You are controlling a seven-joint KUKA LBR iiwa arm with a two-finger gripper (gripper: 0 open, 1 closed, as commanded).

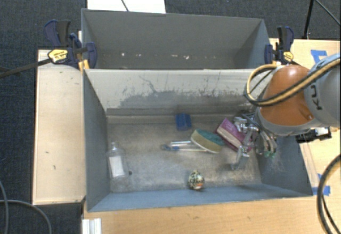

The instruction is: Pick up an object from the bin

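Gripper [246, 147] hangs low at the right end of the bin [96, 137], close above the floor, under the arm's orange cover [285, 97] and a loop of yellow-and-black cable [258, 81]. Whether it is open or closed cannot be told, since its metal parts merge with the grey floor below, and nothing can be seen held in it. Nearest to it is a purple box [230, 131], a small flat carton with a paler face. The box lies tilted on the floor, right of the middle and not far from the foot of the back wall. Its right edge sits just beside the gripper; whether the two touch cannot be told. Against the box's left side lies an oval brush [206, 140], teal on top with a cream edge. Left of that, a clear pen [178, 146] with a blue end lies nearly level. A blue block [183, 121] stands behind the pen, near the back wall. A small mottled ball [196, 180] rests by the front wall, well apart from the gripper. A clear bottle [114, 161] lies far off at the left end.
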